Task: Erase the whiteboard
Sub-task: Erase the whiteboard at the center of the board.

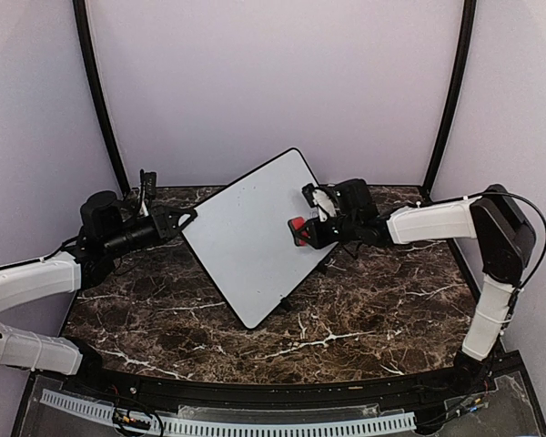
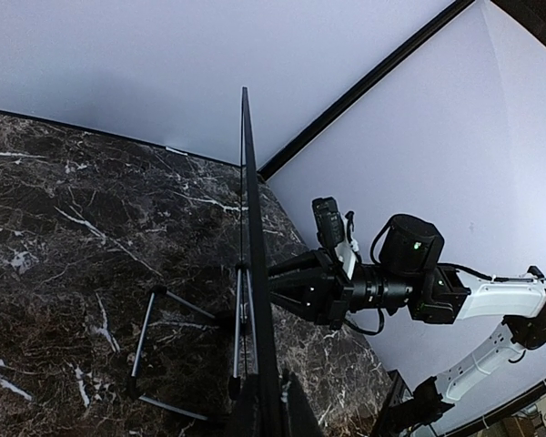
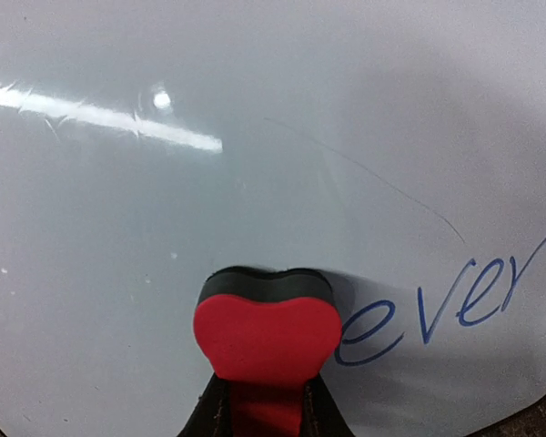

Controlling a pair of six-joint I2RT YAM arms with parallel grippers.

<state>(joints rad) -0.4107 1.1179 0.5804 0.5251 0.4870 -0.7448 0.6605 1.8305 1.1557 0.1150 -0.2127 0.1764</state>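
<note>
whiteboard (image 1: 250,232) stood tilted on the marble table (image 1: 346,328), propped on thin metal legs (image 2: 150,337), one corner up toward the back wall. left gripper (image 1: 186,220) pinched the board's left edge, fingers tight on the frame. right gripper (image 1: 302,233) pinched a red eraser (image 3: 267,332), its dark face flat against the board. blue writing (image 3: 455,296) reading "ever" sat just beside the eraser.

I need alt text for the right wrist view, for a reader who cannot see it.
The right gripper holds a red eraser, its black pad pressed on the whiteboard. Blue handwriting reading "ever" lies just right of the eraser; the rest of the visible board is nearly blank.
</note>
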